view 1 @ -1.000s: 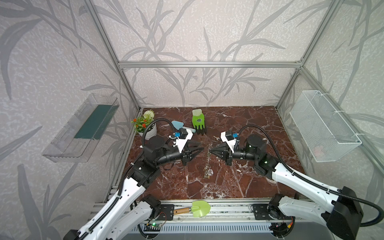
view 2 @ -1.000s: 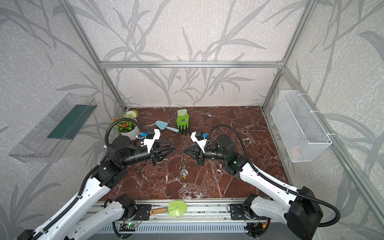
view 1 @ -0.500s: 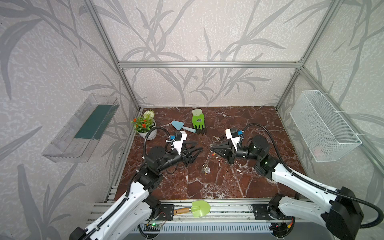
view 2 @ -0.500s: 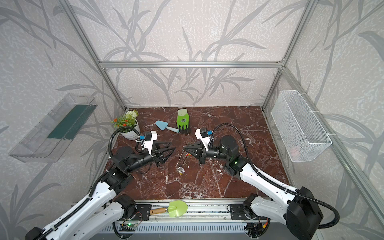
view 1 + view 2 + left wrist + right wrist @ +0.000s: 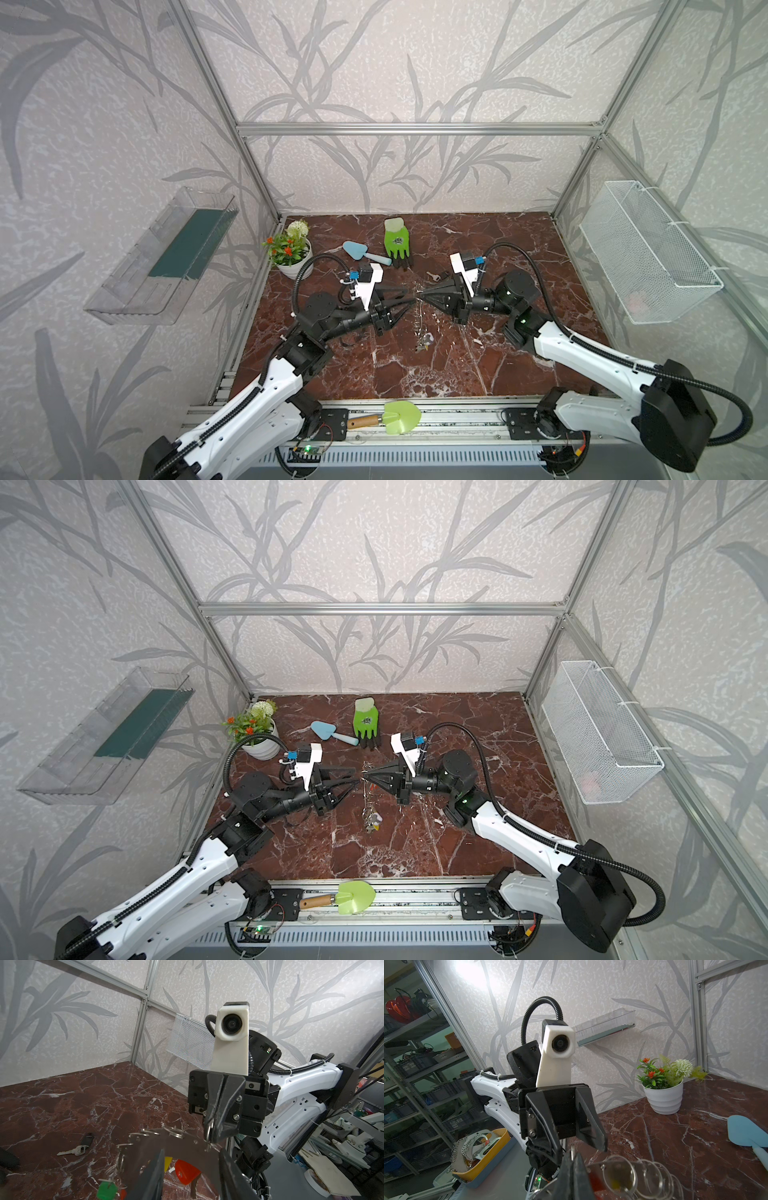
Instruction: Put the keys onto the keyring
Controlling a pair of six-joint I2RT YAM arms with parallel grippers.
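The keyring (image 5: 182,1145), a flat grey ring hung with small split rings, hangs edge-on above the table (image 5: 420,316) (image 5: 367,800). My right gripper (image 5: 419,293) (image 5: 365,774) (image 5: 572,1156) is shut on one split ring at its top. Keys with red, yellow and green tags (image 5: 187,1169) dangle from its lower rim (image 5: 424,340). My left gripper (image 5: 409,300) (image 5: 355,784) (image 5: 192,1152) is open, its tips at the keyring from the other side, both fingers in front of the ring's face. A loose key with a black tag (image 5: 80,1149) (image 5: 434,275) lies on the table behind.
At the back lie a green glove (image 5: 397,243) and a blue trowel (image 5: 365,252), with a flower pot (image 5: 293,255) at the back left. A green shovel (image 5: 399,417) rests on the front rail. A wire basket (image 5: 648,257) hangs on the right wall, a clear shelf (image 5: 166,257) on the left.
My left arm dipped and drew back, then came forward again to the hanging keyring, its jaws changing width. The right gripper has kept its hold and shifted only slightly.
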